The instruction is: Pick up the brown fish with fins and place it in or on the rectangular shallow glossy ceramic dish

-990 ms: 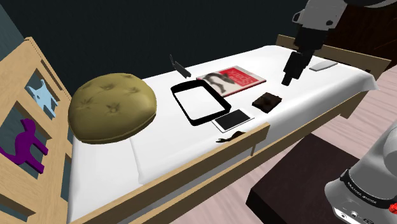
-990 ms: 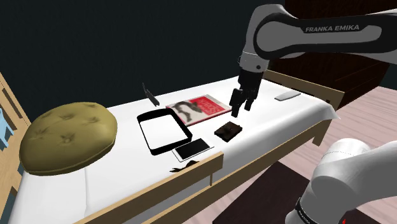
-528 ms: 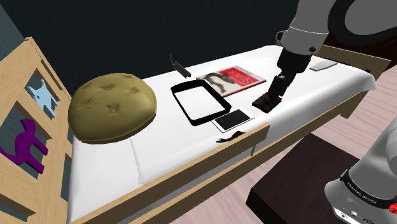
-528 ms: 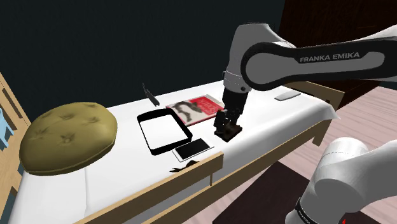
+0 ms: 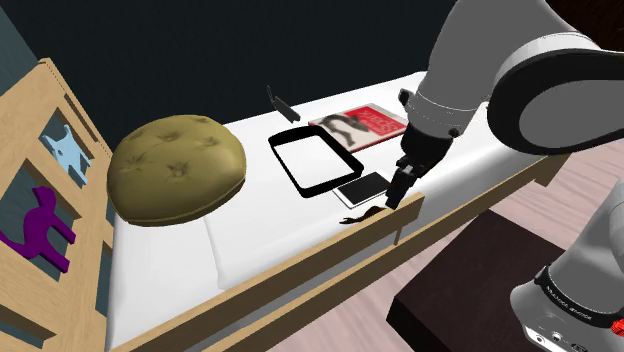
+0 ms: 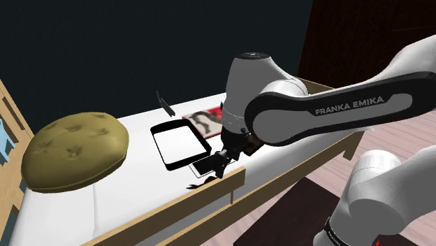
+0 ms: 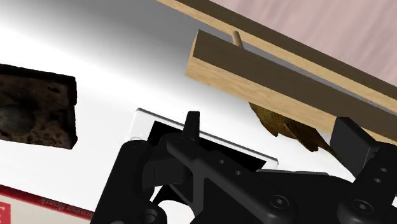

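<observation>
1. Wooden shelf (image 5: 25, 110) at the shoulder view's left edge carries a blue figure (image 5: 68, 150) above a purple one (image 5: 40, 225).
2. Next lies an olive cushion (image 5: 178, 165) (image 6: 73, 150) on the white bed (image 5: 260, 230).
3. Right of it, well apart, sits the dish (image 5: 281, 158) (image 6: 160, 147), white inside with a black rim, flat on the sheet.
4. A white phone (image 5: 358, 188) (image 7: 147, 126) lies just beside the dish's near corner.
5. The brown fish (image 5: 362, 214) (image 6: 201, 184) (image 7: 289, 127) lies at the bed's edge, against the wooden rail (image 7: 254, 70), just beside the phone and apart from the dish.
6. The black gripper (image 5: 398, 190) (image 6: 220, 166) (image 7: 270, 130) hangs low over the phone's end. It tilts towards the fish.
7. Its fingers (image 7: 191, 124) stand apart, released, with the fish ahead between them and untouched.
8. A red magazine (image 5: 365, 125) lies behind the arm.
9. In the wrist view a dark brown block (image 7: 35, 105) rests on the sheet beyond the phone.
</observation>
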Robot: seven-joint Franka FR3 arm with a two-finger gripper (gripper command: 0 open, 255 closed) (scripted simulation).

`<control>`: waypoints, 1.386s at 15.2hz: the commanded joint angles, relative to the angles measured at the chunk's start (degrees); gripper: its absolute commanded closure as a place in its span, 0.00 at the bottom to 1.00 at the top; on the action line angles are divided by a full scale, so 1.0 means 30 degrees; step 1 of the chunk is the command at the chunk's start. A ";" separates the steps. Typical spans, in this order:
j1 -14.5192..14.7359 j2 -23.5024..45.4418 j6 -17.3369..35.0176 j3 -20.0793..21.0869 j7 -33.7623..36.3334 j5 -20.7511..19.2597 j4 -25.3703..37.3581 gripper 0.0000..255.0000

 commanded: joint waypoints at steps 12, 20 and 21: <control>-0.0021 0.2415 0.3725 0.1909 0.0936 0.0107 -0.0952 0.00; -0.0021 0.2413 0.3720 0.1907 0.0935 0.0107 -0.0951 1.00; -0.0021 0.2414 0.3720 0.1909 0.0937 0.0107 -0.0949 1.00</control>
